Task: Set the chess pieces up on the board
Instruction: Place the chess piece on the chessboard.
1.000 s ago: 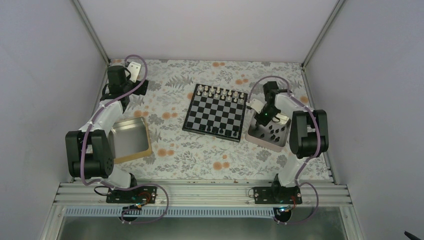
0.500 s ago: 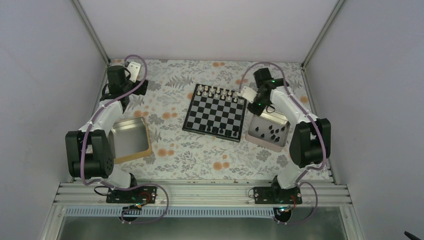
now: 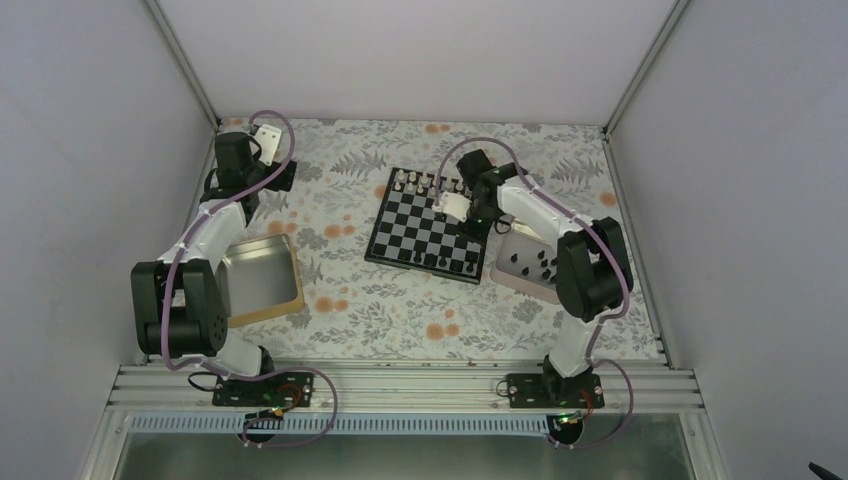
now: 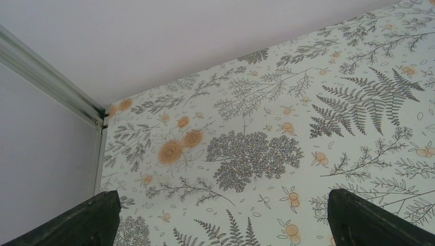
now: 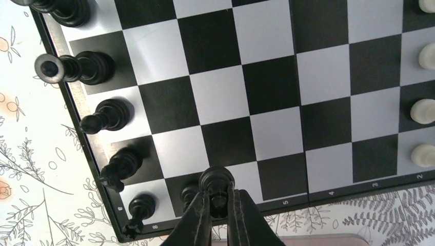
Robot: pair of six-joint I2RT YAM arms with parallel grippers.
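**A:** Where is the piece that's in play?

**B:** A tiny round-headed black pawn sits pinched between the two dark fingers of the right claw, which is clenched tight on its stem. It is over the small square chessboard of black and silvery-white checks, at the right side towards the near end, one row in from the near edge. I cannot tell whether its base touches the square.

**A:** And the rest of the black set?

**B:** Several black chess pieces stand in a line along the board's near edge, and one more small one is just beside the claw's finger. Others lie loose in a rectangular silver metal tin that is just right of the board, with the right arm reaching across its far end.

**A:** What's at the opposite end?

**B:** Pale whitish pieces are lined up along the far edge, well apart from the pawn.

**A:** The other arm?

**B:** The left claw is released, its dark fingers spread wide with only cloth showing between them. It hangs over the far left corner of the desk, which is covered in a leaf-and-orange-flower print. A gold-rimmed metal tin lies near that arm, left of the board and well apart from it.
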